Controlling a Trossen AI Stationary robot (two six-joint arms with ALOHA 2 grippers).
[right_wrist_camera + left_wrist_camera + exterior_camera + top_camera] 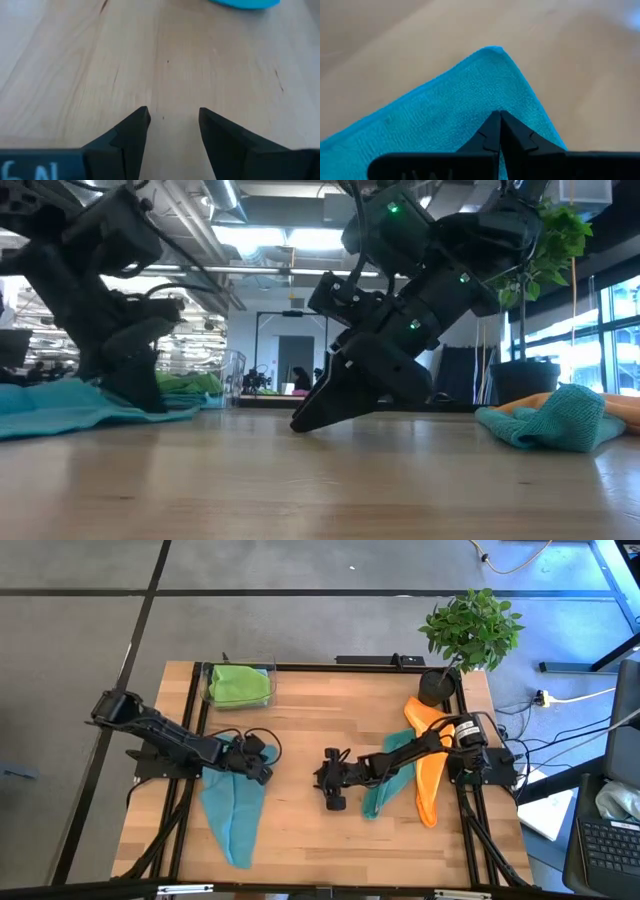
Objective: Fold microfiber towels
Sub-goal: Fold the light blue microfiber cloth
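A light blue towel (232, 810) lies on the table's left half as a long folded wedge; one corner (492, 50) shows ahead of my left gripper (258, 762), which is shut with its tips down on the cloth. My right gripper (330, 787) stands open close above bare wood near the table's middle, nothing between its fingers (172, 117). A teal towel (383, 795) lies bunched under the right arm, and an orange towel (430, 775) lies beside it at the right edge. A lime green towel (240, 685) sits in a clear bin. My left gripper has its shut fingertips (499, 120) on the light blue towel's upper surface (470, 95), a little way in from a corner. It comes slanting down from the table's left. The cloth lies flat on the table there; whether any layer is caught between the fingers I cannot tell.
A clear bin (212, 690) stands at the far left. A potted plant (470, 630) stands at the far right corner. Bare wood (300, 830) lies between the two arms and toward the near edge.
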